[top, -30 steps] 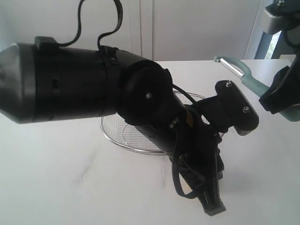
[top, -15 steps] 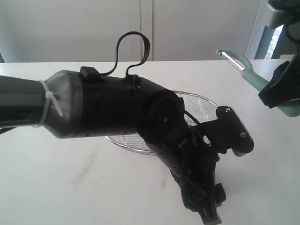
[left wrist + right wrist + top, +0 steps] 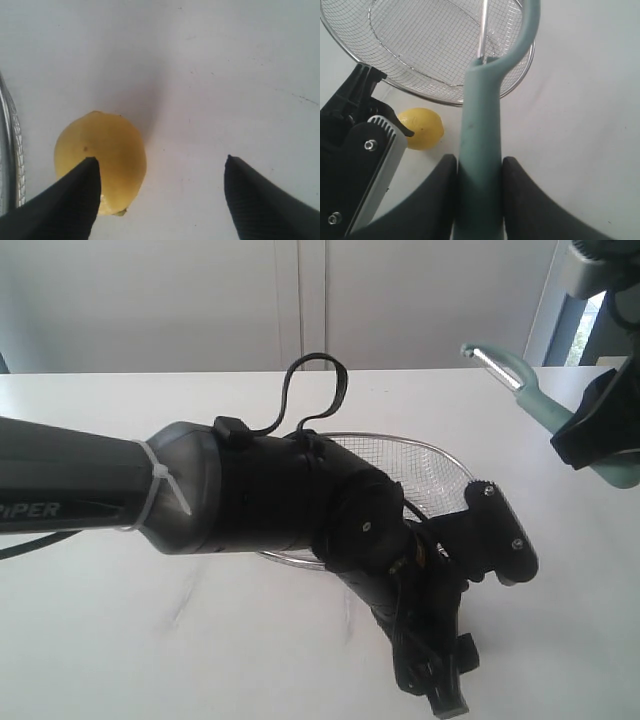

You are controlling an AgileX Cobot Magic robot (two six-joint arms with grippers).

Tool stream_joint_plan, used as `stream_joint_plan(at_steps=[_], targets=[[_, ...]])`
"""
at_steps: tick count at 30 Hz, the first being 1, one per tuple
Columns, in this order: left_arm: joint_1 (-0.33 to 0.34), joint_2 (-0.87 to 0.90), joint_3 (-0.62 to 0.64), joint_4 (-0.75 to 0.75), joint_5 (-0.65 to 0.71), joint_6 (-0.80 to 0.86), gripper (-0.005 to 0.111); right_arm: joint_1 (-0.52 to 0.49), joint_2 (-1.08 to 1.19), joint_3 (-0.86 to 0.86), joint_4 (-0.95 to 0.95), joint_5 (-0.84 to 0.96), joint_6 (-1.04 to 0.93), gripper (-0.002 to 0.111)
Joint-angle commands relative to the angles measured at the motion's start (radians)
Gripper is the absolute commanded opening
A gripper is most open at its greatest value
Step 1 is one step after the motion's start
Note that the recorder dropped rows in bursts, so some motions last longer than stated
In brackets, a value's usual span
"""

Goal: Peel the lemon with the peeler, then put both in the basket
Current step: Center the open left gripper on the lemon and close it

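Your left arm has pushed farther out across the exterior view than half a second ago, and more of the basket now shows behind it. The right side has not shifted in that time.

You have the left gripper spread wide above the white table. The lemon lies on the table just outside the basket's rim, not in it. It sits off to one side of the gap, and one fingertip overlaps its edge. You cannot tell from this view whether that tip touches the fruit. The other fingertip is well apart from it, over bare table.

Your right gripper is clamped on the pale teal handle of the peeler and holds it up in the air. The hooked metal head points away from the fingers. In the right wrist view the peeler's head lies over the basket's mesh, with the lemon beside the rim.
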Motion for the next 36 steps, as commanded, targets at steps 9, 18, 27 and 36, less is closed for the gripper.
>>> stream_joint_plan(at_steps=[9, 18, 27, 36], targets=[[-0.004, 0.017, -0.006, 0.050, -0.019, -0.006, 0.073, -0.011, -0.009, -0.007, -0.001, -0.011, 0.007, 0.000], [-0.004, 0.052, -0.006, 0.061, -0.039, -0.006, 0.073, -0.011, -0.009, -0.007, 0.001, -0.011, 0.007, 0.000], [-0.004, 0.046, -0.006, 0.083, -0.048, -0.006, 0.073, -0.011, -0.009, -0.007, 0.001, -0.011, 0.011, 0.000], [-0.004, 0.047, -0.006, 0.143, -0.071, -0.015, 0.073, -0.011, -0.009, -0.007, 0.001, -0.011, 0.011, 0.000]])
